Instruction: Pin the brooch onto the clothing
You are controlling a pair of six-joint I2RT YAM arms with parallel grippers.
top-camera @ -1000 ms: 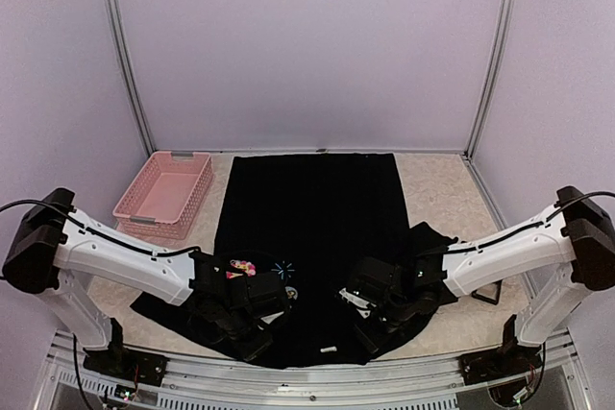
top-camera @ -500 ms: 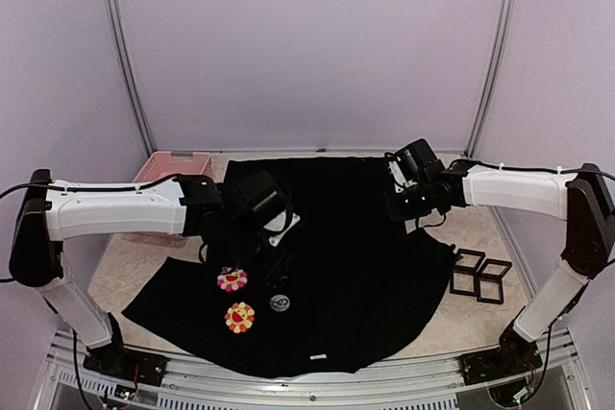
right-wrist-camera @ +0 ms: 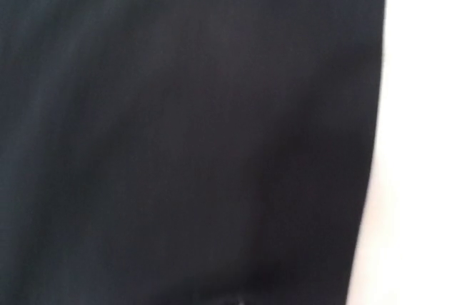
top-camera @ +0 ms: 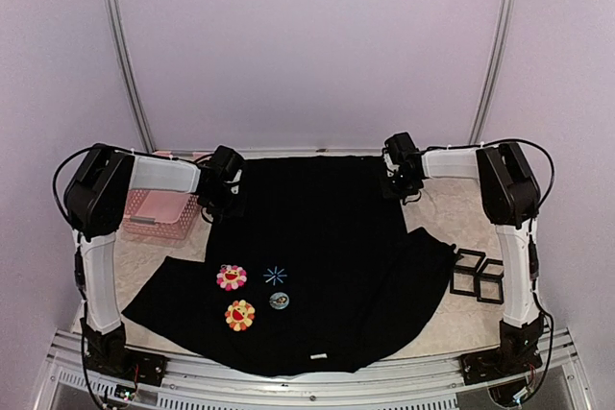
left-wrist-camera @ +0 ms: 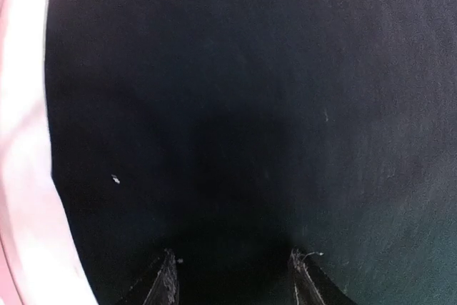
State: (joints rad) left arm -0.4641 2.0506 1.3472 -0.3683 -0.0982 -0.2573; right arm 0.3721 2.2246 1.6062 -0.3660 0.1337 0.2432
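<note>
The clothing (top-camera: 327,247), a black T-shirt, lies spread on the table. It bears a pink flower (top-camera: 231,277), an orange flower (top-camera: 239,315), a blue starburst (top-camera: 276,275) and a white hem label (top-camera: 317,357). The brooch (top-camera: 280,301), small and round with a pale blue rim, sits on the shirt below the starburst. My left gripper (top-camera: 227,205) hangs over the shirt's far left edge. In the left wrist view this gripper (left-wrist-camera: 232,262) is open over bare black cloth (left-wrist-camera: 235,105). My right gripper (top-camera: 402,187) is shut at the far right edge. Black cloth (right-wrist-camera: 186,126) fills the right wrist view.
A pink basket (top-camera: 159,206) stands at the far left, beside my left gripper; its pink wall (left-wrist-camera: 21,176) shows in the left wrist view. Two black square frames (top-camera: 480,276) lie on the table to the right of the shirt.
Both arms have swung from the shirt's near part out to its far corners. The shirt now lies flatter, with flowers and brooch uncovered. The left fingers stand wider apart.
</note>
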